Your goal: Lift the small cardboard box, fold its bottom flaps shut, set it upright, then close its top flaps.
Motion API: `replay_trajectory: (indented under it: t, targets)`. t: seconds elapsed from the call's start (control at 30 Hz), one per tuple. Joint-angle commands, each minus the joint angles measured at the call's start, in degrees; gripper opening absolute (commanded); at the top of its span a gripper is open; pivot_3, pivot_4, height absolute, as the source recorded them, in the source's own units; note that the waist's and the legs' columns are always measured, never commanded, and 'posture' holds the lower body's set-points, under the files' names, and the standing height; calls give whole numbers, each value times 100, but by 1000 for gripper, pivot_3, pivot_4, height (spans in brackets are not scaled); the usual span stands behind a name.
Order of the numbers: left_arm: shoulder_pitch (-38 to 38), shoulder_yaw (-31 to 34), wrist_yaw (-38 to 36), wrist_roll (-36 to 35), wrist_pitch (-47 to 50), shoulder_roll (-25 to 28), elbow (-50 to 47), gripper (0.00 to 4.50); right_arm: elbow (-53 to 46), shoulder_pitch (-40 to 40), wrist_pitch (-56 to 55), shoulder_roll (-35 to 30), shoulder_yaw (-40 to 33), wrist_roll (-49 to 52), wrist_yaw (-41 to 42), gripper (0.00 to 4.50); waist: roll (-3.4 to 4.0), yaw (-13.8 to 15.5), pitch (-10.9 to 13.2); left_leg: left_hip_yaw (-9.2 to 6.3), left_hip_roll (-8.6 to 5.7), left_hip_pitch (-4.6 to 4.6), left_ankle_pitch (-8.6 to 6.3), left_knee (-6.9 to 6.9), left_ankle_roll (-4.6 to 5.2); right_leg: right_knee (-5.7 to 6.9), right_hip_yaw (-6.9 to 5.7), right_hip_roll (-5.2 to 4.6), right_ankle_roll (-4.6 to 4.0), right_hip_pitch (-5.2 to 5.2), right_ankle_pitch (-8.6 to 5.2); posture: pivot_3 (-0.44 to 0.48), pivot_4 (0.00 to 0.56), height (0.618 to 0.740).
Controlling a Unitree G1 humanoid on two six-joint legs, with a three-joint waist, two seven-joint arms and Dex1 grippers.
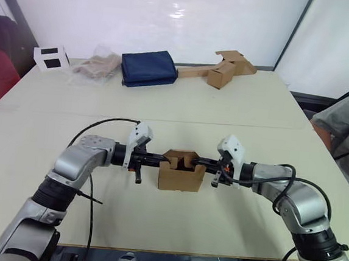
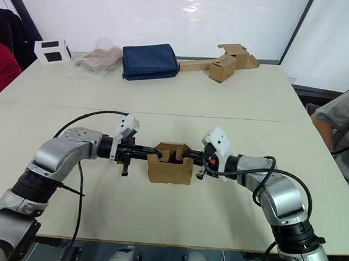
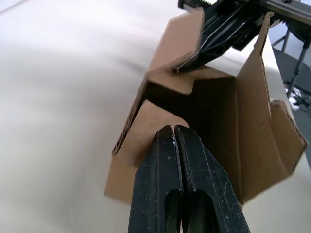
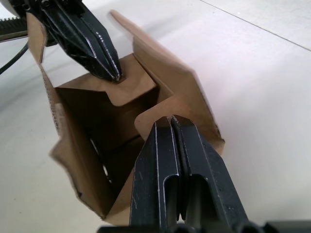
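Two clenched end effectors, left (image 3: 174,130), right (image 4: 170,121), pressing small cardboard box (image 1: 181,178) flaps, navy bag (image 1: 148,68) behind.

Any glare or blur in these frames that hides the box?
Eye views: glare on the back wall, box evenly lit. Left wrist view: left gripper sharp, table washed out. Right wrist view: right gripper sharp, box inside in shadow.

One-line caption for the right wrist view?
Both shut grippers, right and left, press opposite top flaps into the small cardboard box.
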Motion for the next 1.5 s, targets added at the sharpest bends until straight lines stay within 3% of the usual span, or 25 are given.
replay_trajectory:
  t: [0.03,0.17,0.4,0.63,0.77,0.97,1.5]
  targets:
    - [131,173,237,77,-330,-115,-219,30,-96,-6,-20,-9,8,10,55,0,0,-2,0,0,0,0,0,0,0,0,0,0,0,0,0,0,150,740]
    - [67,421,90,-373,35,-112,-288,30,-189,16,19,-15,-111,124,105,0,0,-5,0,0,0,0,0,0,0,1,0,1,0,-1,0,0,150,740]
    - [-320,1183,-140,-1197,682,158,-167,30,-411,-198,570,1,-1142,1164,57,0,-1,-8,0,-1,0,-2,0,-1,0,1,0,1,0,-2,0,0,150,740]
    - [-740,1204,31,-783,297,154,944,30,-693,-290,1181,-130,-1772,2115,-55,0,-1,-3,0,-1,0,0,0,-3,0,0,-1,2,0,-1,0,0,150,740]
    - [-648,658,-29,-78,-373,-62,1825,30,-1419,-103,1658,-608,-1453,2444,127,0,0,1,0,0,-1,-1,0,-5,0,-5,-1,0,0,-2,0,0,150,740]
    - [-745,420,-296,230,-705,-424,2560,30,-2007,119,1636,-871,-857,2249,17,0,-1,-12,1,-1,-1,-4,0,-3,0,-5,-1,2,0,-3,0,0,150,740]
    - [-541,494,-447,197,-419,-590,2291,30,-1864,-63,979,-778,76,1267,-259,0,-1,-6,1,-2,0,-4,0,-4,0,-5,-1,2,0,-4,0,0,150,740]
